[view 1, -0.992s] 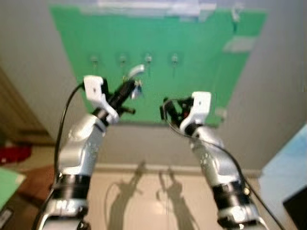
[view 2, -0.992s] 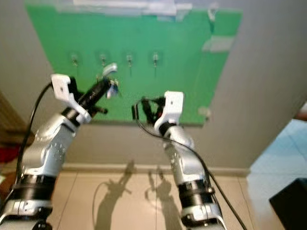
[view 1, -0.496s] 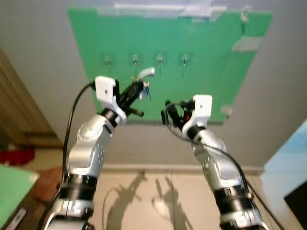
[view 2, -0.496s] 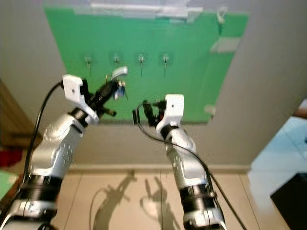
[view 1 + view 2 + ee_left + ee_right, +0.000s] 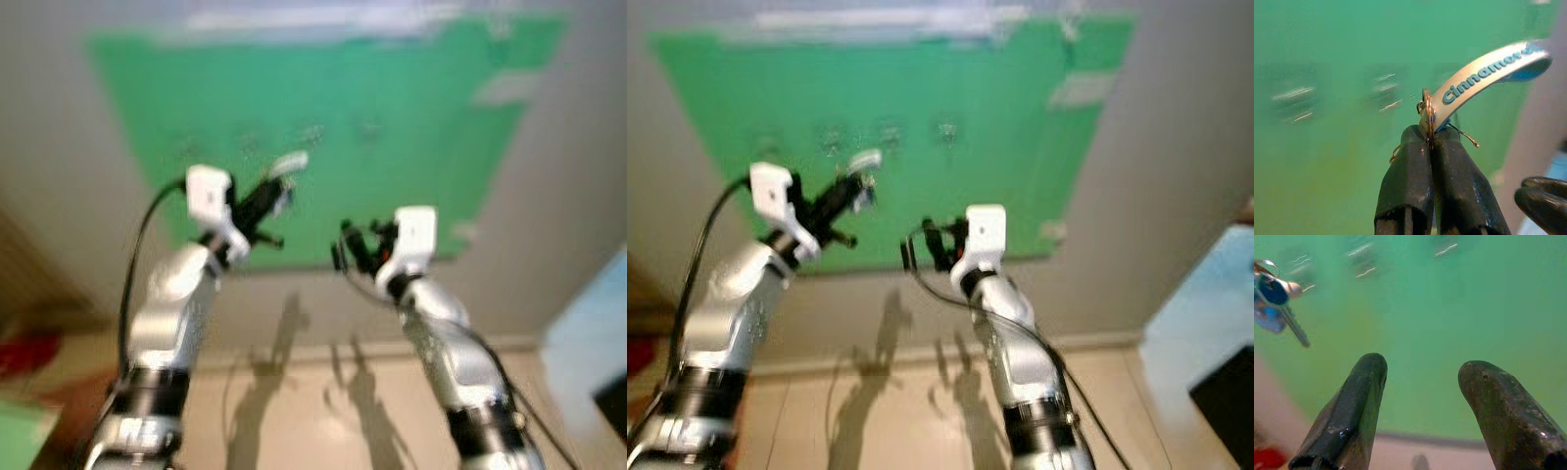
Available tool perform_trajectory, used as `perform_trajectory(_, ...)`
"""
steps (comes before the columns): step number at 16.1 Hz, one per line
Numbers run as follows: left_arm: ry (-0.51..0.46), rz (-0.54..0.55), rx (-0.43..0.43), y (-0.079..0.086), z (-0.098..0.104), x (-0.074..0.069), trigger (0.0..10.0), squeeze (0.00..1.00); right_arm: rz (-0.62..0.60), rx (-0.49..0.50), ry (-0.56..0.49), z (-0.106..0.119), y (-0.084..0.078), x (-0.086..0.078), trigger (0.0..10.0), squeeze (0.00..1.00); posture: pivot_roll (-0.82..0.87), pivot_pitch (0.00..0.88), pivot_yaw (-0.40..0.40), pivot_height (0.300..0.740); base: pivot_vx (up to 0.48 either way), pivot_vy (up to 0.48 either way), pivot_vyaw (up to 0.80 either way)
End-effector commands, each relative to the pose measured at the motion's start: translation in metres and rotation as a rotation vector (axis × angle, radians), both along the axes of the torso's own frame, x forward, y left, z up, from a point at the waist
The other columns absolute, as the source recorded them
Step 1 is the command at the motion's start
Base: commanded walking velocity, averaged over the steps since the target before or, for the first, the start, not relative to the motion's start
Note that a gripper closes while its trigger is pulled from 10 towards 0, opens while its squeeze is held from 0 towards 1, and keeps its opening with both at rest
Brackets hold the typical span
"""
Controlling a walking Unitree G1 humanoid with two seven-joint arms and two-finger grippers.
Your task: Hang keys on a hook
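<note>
My left gripper (image 5: 1429, 139) is shut on the key ring of a bunch of keys (image 5: 282, 174) with a silver-blue tag (image 5: 1488, 73) sticking up. It is raised in front of a green board (image 5: 392, 88) on the wall, just below a row of small metal hooks (image 5: 312, 133). The keys hang close to the hooks; blur hides whether they touch one. My right gripper (image 5: 1420, 377) is open with nothing between its fingers, held lower and to the right of the left one (image 5: 931, 240). From the right wrist, the keys (image 5: 1276, 298) appear with a blue-headed key hanging down.
The board hangs on a grey wall (image 5: 568, 196) above a beige tiled floor (image 5: 323, 411). A red object (image 5: 24, 352) lies on the floor at the left. A dark box (image 5: 1225, 392) stands at the lower right beside a light blue surface (image 5: 1205, 284).
The whole picture has shifted and blurred, so the camera moved. My left gripper still holds the keys just below the hooks; the right arm keeps its pose.
</note>
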State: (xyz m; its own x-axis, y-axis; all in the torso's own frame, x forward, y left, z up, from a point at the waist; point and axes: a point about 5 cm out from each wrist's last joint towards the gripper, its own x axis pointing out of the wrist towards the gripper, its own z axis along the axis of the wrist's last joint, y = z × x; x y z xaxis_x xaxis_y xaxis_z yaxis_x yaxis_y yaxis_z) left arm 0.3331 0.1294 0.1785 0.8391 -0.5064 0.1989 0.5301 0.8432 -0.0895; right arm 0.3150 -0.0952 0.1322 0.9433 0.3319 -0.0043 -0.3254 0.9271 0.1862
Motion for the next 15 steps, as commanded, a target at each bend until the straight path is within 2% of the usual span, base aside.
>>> perform_trajectory(1,-0.018,-0.023,0.023,-0.006,0.002,-0.001,0.0,0.00,-0.031,-0.009,0.006,-0.001,-0.005,0.000,10.0,0.00,-0.10,0.000,0.090,0.740,0.480,0.000,0.00)
perform_trajectory(5,-0.020,-0.034,0.027,-0.009,0.003,-0.002,0.0,0.00,-0.019,-0.006,0.005,-0.001,0.001,-0.002,10.0,0.00,-0.09,0.000,0.094,0.740,0.480,0.000,0.00)
perform_trajectory(11,-0.032,-0.040,0.037,-0.013,0.006,-0.007,0.0,0.00,0.014,-0.016,0.012,0.000,0.008,-0.005,10.0,0.00,-0.09,0.000,0.076,0.740,0.000,0.000,0.00)
perform_trajectory(15,-0.016,-0.032,0.059,-0.011,0.005,-0.007,0.0,0.00,0.020,-0.024,0.027,-0.004,0.006,-0.010,10.0,0.00,-0.09,0.010,0.076,0.740,0.000,0.000,0.00)
